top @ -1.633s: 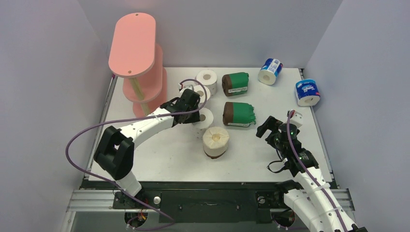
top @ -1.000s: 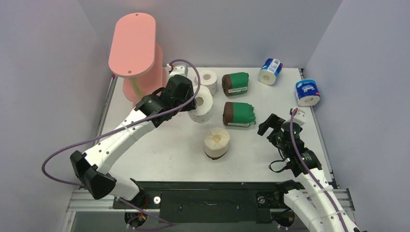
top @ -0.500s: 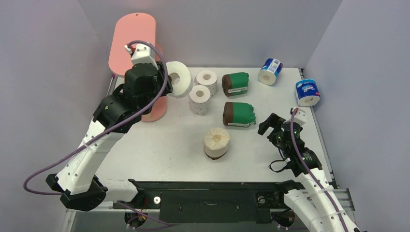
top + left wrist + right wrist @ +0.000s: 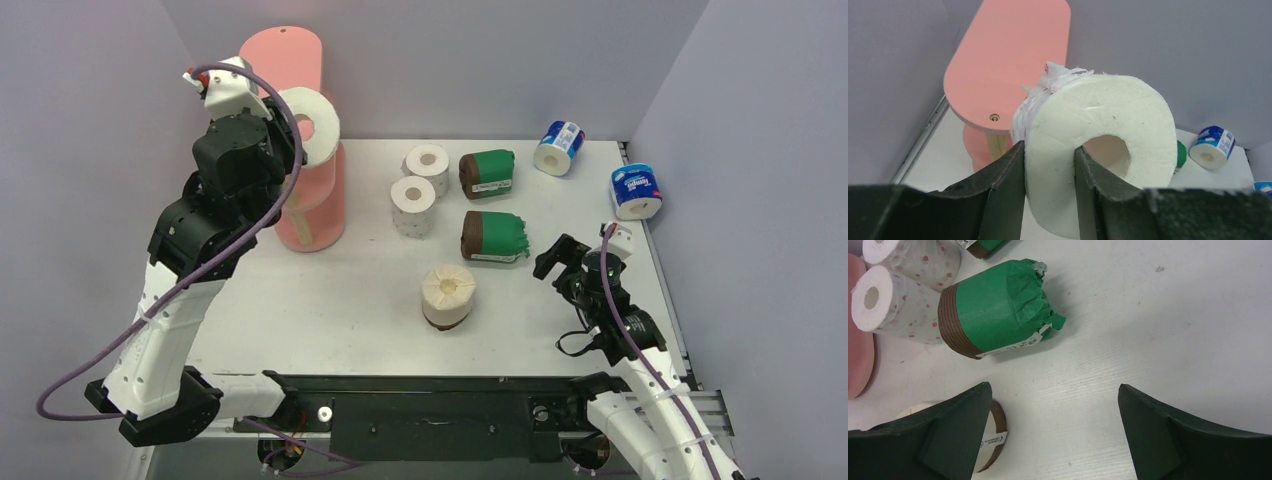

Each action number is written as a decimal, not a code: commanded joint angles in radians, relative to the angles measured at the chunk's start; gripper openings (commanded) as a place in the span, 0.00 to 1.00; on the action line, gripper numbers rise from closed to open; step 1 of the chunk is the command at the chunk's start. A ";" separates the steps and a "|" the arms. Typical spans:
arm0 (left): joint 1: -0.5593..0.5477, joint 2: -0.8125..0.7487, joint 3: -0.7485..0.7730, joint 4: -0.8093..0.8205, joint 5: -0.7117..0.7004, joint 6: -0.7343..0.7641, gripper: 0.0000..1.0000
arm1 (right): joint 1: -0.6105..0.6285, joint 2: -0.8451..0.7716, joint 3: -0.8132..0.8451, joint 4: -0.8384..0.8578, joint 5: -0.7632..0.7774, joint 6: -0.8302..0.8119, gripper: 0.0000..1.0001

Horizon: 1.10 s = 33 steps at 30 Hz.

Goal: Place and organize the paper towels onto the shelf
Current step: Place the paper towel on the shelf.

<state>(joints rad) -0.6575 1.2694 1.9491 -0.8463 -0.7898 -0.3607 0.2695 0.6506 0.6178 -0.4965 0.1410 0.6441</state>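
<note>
My left gripper (image 4: 290,135) is shut on a white paper towel roll (image 4: 310,122), one finger inside its core and the other on the outer wall (image 4: 1048,150). It holds the roll (image 4: 1098,130) in the air beside the top board of the salmon-pink shelf (image 4: 278,60), which in the wrist view stands just behind and left (image 4: 1008,55). Two white red-dotted rolls (image 4: 428,160) (image 4: 413,200), two green-wrapped rolls (image 4: 488,172) (image 4: 494,236) and a cream roll (image 4: 447,293) rest on the table. My right gripper (image 4: 560,262) hangs open and empty (image 4: 1054,386) near the front green roll (image 4: 998,310).
Two blue-white wrapped rolls (image 4: 559,147) (image 4: 637,190) lie at the table's far right, near the right wall. Grey walls close in the left, back and right sides. The shelf's lower pink tiers (image 4: 315,205) stand at the back left corner.
The left arm has lifted the white roll off the table and swung it up and left to the shelf's top board. The right arm has stayed where it was.
</note>
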 commanded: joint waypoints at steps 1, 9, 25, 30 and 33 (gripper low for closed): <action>0.050 -0.019 0.080 0.109 -0.059 0.056 0.11 | 0.004 0.005 0.051 0.013 -0.001 0.002 0.92; 0.206 0.034 0.173 0.054 0.034 0.016 0.12 | 0.005 0.022 0.052 0.039 -0.031 0.019 0.92; 0.596 0.243 0.315 -0.052 0.487 -0.218 0.11 | 0.274 0.188 0.242 0.160 0.072 0.010 0.91; 0.610 0.260 0.307 -0.051 0.521 -0.231 0.11 | 0.330 0.242 0.276 0.200 0.092 0.011 0.91; 0.610 0.273 0.315 -0.051 0.539 -0.235 0.12 | 0.344 0.267 0.292 0.212 0.099 0.011 0.91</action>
<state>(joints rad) -0.0528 1.5497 2.2326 -0.9627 -0.3115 -0.5648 0.5919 0.8902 0.8566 -0.3424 0.1928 0.6632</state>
